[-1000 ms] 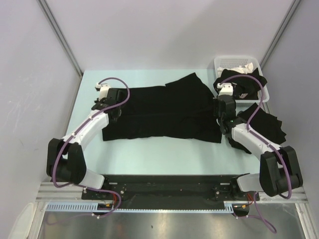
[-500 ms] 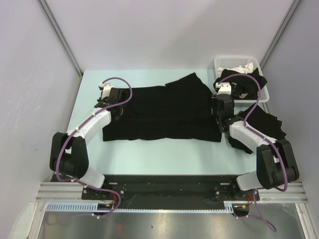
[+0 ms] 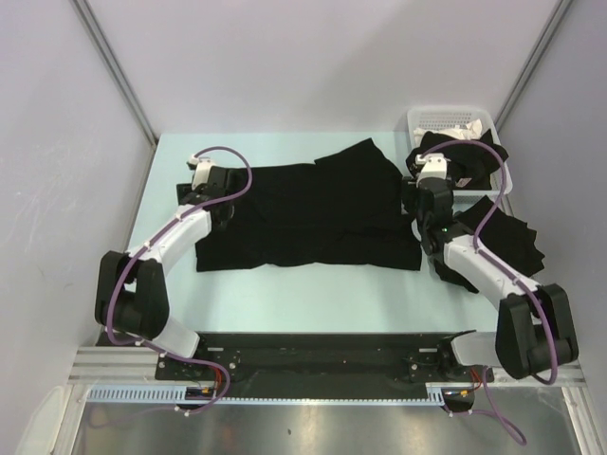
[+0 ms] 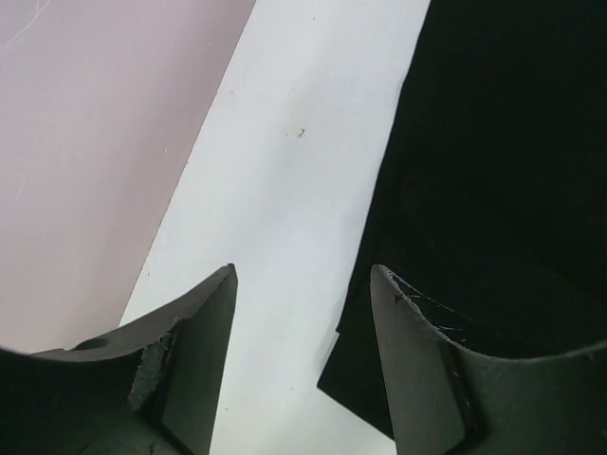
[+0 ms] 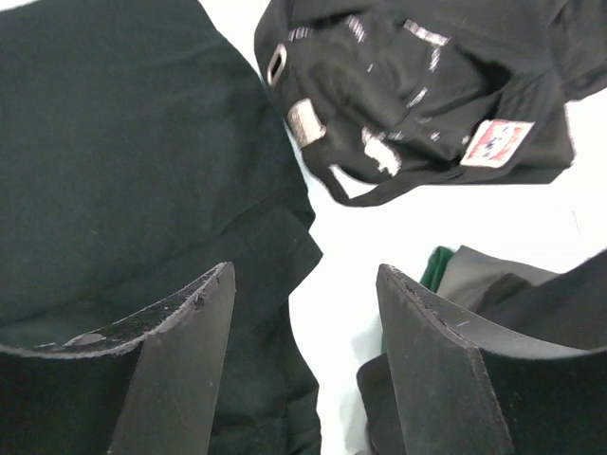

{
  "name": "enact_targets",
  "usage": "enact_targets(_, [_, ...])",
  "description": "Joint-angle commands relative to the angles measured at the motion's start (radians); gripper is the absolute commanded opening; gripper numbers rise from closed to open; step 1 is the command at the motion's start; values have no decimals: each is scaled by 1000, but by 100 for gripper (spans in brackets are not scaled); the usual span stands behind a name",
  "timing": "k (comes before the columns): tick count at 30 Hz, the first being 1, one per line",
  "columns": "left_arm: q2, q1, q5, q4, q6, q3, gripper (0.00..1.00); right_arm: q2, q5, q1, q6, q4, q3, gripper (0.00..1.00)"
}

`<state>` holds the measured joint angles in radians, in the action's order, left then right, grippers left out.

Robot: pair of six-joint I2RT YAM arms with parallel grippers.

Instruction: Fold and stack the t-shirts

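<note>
A black t-shirt point(image 3: 308, 213) lies flat across the middle of the table, folded into a wide band. My left gripper point(image 3: 196, 196) hovers at its left edge. In the left wrist view that gripper point(image 4: 302, 275) is open over bare tabletop, with the shirt's edge point(image 4: 493, 190) beside the right finger. My right gripper point(image 3: 415, 190) is at the shirt's right edge. It point(image 5: 305, 273) is open and empty, with the shirt point(image 5: 123, 161) under its left finger. More black t-shirts lie crumpled in the basket point(image 5: 417, 85) and on the table at the right point(image 3: 507, 237).
A white slotted basket point(image 3: 450, 121) stands at the back right corner, with cloth hanging over its near rim. Grey walls close in the left, back and right sides. A dark cloth with a green edge point(image 5: 493, 284) lies beside the right finger.
Both grippers have gone from shut to open. Both wrists shifted slightly; the shirt stays flat.
</note>
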<state>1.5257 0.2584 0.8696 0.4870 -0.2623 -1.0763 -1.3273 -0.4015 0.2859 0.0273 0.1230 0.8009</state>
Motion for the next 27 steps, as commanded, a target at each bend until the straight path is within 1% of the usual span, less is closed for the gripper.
enact_targets(1, [-13,-4,31,-16,29,-60,64,105,16,-2,-18,-48,41,67])
enact_targets(3, [-25,4,11,22,18,-79,64,128,32,-2,-23,-103,41,68])
enact_targets(4, [-32,8,-3,38,5,-92,64,151,32,-2,-58,-120,41,68])
enact_targets(6, [-64,28,-23,82,-21,-96,64,163,36,-2,-78,-189,41,68])
enact_targets(13, [-196,111,-121,206,-192,-11,62,184,58,-2,-214,-348,41,68])
enact_targets(17, [-246,156,-173,239,-250,41,61,189,76,-2,-263,-410,41,68])
enact_targets(20, [-285,163,-240,240,-285,81,58,186,107,-2,-306,-431,41,68])
enact_targets(22, [-326,165,-300,219,-298,107,52,185,139,-2,-345,-448,41,66])
enact_targets(23, [-343,165,-319,208,-302,114,49,186,151,-4,-392,-463,41,64])
enact_targets(24, [-381,165,-336,194,-305,137,37,183,158,-4,-415,-473,41,60])
enact_targets(25, [-401,166,-377,156,-307,150,31,180,179,-4,-438,-482,41,58])
enact_targets(27, [-455,165,-405,121,-311,188,20,168,191,-1,-484,-511,41,56])
